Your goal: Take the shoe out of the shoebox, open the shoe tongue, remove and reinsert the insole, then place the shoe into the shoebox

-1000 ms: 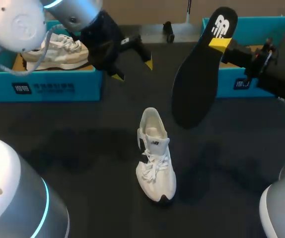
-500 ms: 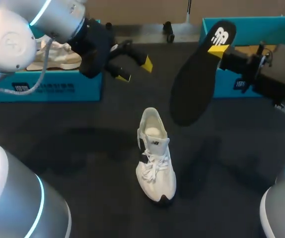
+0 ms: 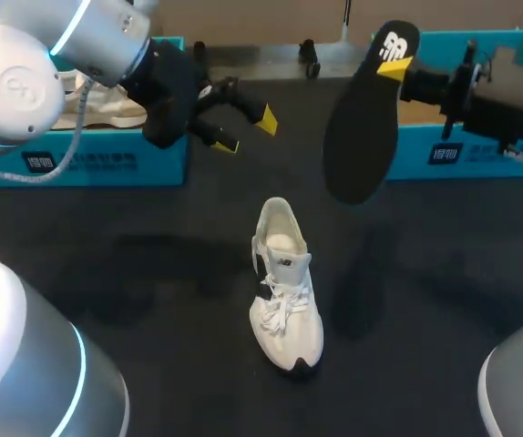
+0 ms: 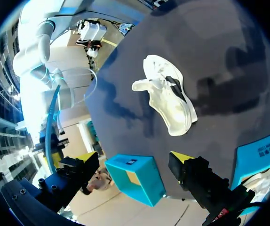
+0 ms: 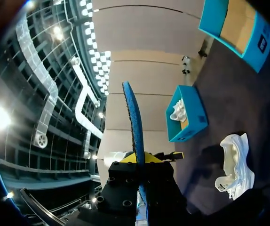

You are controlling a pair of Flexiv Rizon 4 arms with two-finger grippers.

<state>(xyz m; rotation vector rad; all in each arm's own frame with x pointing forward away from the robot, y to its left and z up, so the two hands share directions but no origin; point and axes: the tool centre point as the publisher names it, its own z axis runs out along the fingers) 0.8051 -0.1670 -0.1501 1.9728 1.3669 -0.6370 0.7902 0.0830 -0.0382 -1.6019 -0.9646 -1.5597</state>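
— What's the insole in your right gripper like?
— Matt black on top, smooth; its blue underside looks like cloth.
— And the shoe ahead of your left gripper?
— White woven cloth with soft laces, lying on a dull, dark table. The box beside that gripper is matt teal cardboard, raw brown inside. Your fingertips are smooth yellow plastic.

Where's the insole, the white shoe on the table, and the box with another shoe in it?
insole [image 3: 364, 127], head view, its black middle.
white shoe [image 3: 284, 296], head view, its laces.
left shoebox [image 3: 107, 162], head view, front wall.
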